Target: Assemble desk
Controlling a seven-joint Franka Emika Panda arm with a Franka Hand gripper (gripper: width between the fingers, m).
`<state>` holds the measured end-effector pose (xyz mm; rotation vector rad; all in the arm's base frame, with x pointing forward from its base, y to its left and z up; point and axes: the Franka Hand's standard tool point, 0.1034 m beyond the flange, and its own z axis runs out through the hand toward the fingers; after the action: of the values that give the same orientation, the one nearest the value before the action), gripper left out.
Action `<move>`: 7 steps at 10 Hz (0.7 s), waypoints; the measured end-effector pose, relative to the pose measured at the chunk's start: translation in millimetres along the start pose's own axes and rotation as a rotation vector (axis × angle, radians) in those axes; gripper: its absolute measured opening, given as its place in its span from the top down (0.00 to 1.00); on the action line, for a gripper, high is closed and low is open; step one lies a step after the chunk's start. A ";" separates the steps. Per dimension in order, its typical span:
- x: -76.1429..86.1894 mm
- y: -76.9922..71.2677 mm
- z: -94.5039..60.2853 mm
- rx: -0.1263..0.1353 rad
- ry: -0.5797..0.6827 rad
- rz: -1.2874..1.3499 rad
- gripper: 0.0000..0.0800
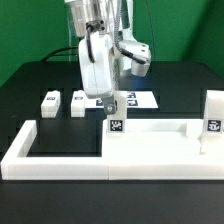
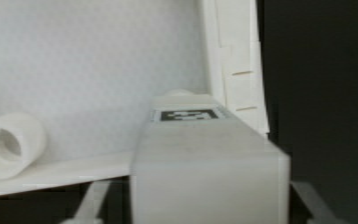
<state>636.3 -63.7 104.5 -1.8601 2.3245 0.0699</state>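
White square leg point(image 2: 202, 165) — apparently between jaws

A black work table point(image 1: 30, 80) sits under even, shadow-soft light, its matte surface running dark from the near edge to the far edge. Beyond the far edge, a plain green backdrop point(image 1: 30, 25) closes off the room from corner to corner.

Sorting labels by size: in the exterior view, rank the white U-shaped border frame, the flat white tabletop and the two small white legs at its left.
Largest: white U-shaped border frame.
Then: flat white tabletop.
Smallest: leftmost small white leg and neighbouring white leg; they look alike, so unranked.
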 end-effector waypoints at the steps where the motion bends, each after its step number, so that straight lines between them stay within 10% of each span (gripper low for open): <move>1: -0.7 0.3 0.1 -0.002 0.004 0.037 0.63; 5: -1.8 0.6 0.7 -0.001 0.007 0.025 0.53; 7: -6.3 1.6 0.8 -0.007 0.027 -0.199 0.22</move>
<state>636.2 -57.1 104.6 -2.0967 2.1446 0.0279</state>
